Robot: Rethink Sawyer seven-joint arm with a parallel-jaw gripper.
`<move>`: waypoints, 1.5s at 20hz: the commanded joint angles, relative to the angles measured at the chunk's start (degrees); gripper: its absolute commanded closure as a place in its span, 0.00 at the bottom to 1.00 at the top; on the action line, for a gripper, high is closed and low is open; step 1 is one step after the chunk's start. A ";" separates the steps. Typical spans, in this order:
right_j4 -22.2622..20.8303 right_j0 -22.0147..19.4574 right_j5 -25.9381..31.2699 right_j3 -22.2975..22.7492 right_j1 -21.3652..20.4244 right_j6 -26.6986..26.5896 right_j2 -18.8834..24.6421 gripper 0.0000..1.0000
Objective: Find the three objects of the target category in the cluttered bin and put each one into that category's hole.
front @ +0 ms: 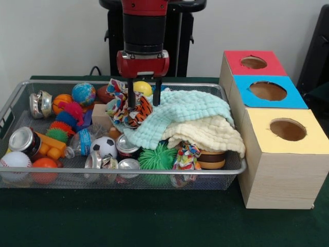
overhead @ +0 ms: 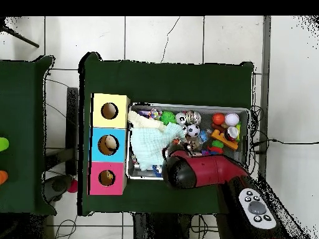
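Gripper [front: 143, 98]: fingers apart, straddling striped tiger toy [front: 139, 114] | Toy: in the basket [front: 31, 85], at 9 o'clock from mint cloth [front: 180, 110] | Step: grasp; sink lower, avoid cloth, then close | Target: red box's hole [front: 253, 62], 2 o'clock.

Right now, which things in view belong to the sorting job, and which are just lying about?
Belongs to the job:
wire bin
striped tiger toy
red-topped box hole
pincer, open, straddling the tiger toy

Just lying about:
mint cloth
cream cloth
soccer ball
green spiky ball
blue-topped box
yellow-topped box
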 commanded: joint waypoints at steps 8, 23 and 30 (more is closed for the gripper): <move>-0.02 -2.10 -3.07 2.32 4.52 7.45 0.46 0.00; -1.01 -1.38 -8.70 1.43 6.65 8.61 -1.52 0.00; -2.65 -0.53 -11.10 -0.09 9.86 6.93 -3.39 0.00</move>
